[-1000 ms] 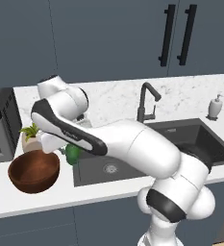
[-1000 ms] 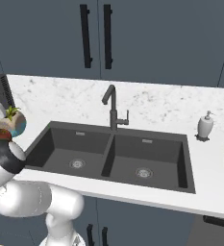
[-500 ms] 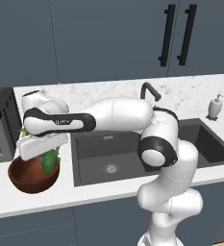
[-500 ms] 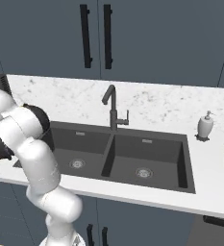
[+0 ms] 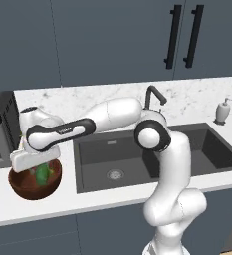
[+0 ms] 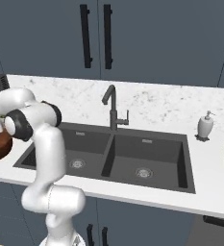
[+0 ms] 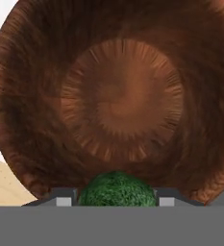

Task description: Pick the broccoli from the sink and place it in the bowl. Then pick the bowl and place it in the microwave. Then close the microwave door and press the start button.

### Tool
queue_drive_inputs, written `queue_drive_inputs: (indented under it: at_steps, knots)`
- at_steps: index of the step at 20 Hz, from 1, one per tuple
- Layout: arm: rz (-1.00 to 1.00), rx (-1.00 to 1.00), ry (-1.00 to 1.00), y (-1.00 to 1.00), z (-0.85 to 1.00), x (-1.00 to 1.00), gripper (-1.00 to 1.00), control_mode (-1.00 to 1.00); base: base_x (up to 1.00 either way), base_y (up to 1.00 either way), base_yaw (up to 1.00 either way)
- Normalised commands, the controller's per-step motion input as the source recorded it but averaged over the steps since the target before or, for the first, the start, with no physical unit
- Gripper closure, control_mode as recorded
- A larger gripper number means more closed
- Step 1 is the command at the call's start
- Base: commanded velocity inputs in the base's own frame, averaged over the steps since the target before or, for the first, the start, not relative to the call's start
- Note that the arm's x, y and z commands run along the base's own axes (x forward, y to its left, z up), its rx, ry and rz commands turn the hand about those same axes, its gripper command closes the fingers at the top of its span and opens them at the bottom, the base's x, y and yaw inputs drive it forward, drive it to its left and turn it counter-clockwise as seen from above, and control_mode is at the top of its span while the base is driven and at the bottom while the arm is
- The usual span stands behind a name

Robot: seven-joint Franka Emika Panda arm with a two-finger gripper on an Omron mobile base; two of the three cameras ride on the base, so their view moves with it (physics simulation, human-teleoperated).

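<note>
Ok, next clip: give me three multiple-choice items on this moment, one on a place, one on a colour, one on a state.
1. Where is the bowl?
A. on the counter left of the sink
B. in the sink basin
C. beside the soap dispenser

2. What colour is the faucet?
A. dark
B. chrome white
C. red

3. The broccoli is:
A. lying by the sink drain
B. between the gripper fingers above the bowl
C. on the floor

Answers: 1 A, the left base view shows it there; 2 A, dark against marble; 3 B, the hand view shows it.

Bowl [image 7: 123,105] grainy wood, matt; broccoli [image 7: 116,190] rough; sink [image 5: 137,159] matt dark
</note>
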Motion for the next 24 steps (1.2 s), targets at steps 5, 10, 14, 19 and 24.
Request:
queue_drive_inputs:
  at_steps: [5, 10, 14, 19, 24]
  knots:
    - [-0.03, 0.0, -0.01, 0.29, -0.01, 0.4, 1.0, -1.0, 0.0, 0.0, 0.0]
    - [-0.03, 0.0, 0.0, -0.03, -0.17, 0.15, -1.0, -1.0, 0.0, 0.0, 0.0]
    - [-0.02, 0.03, -0.04, -0.26, -0.03, 0.13, -1.0, -1.0, 0.0, 0.0, 0.0]
    - [-0.03, 0.22, -0.03, -0.82, 0.0, -0.04, -1.0, -1.0, 0.0, 0.0, 0.0]
    - [-0.08, 0.34, -0.07, -1.0, -0.05, -0.44, -1.0, -1.0, 0.0, 0.0, 0.0]
